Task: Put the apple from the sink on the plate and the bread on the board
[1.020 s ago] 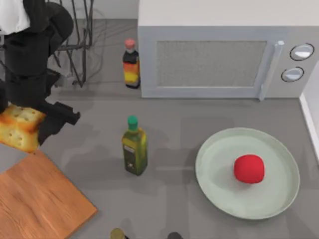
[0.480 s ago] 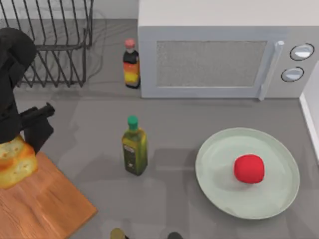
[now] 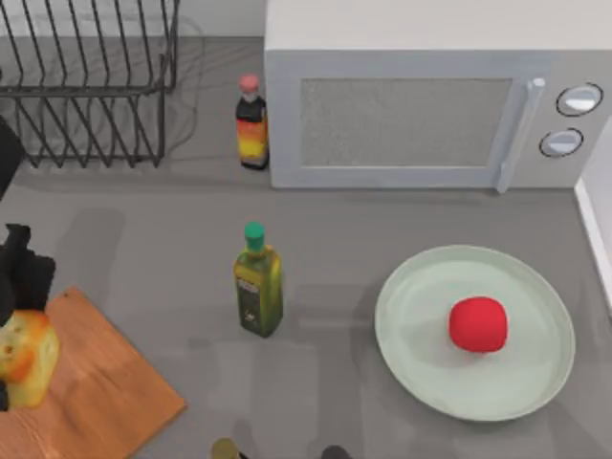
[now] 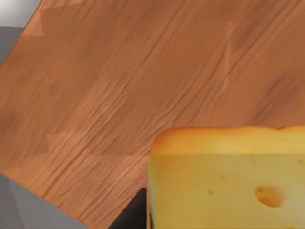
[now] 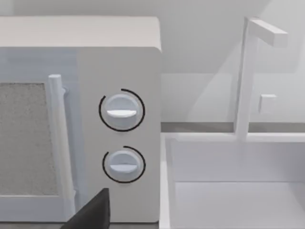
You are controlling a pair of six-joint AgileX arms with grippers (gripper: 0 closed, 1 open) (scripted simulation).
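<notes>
Grey counter (image 3: 172, 258), left fingers (image 3: 19, 287) gripping bread (image 3: 24, 359) over board (image 3: 96, 392) — apple (image 3: 477, 324) on plate (image 3: 421, 287)

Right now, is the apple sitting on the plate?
Touching. In the top view the apple rests inside the plate, near its middle, with the pale dish showing all around it and no gap or shadow beneath.

The top view's left edge crops the bread (image 3: 27, 356), the board (image 3: 86, 392) and the left end effector (image 3: 14, 277), partly hiding its fingers.
</notes>
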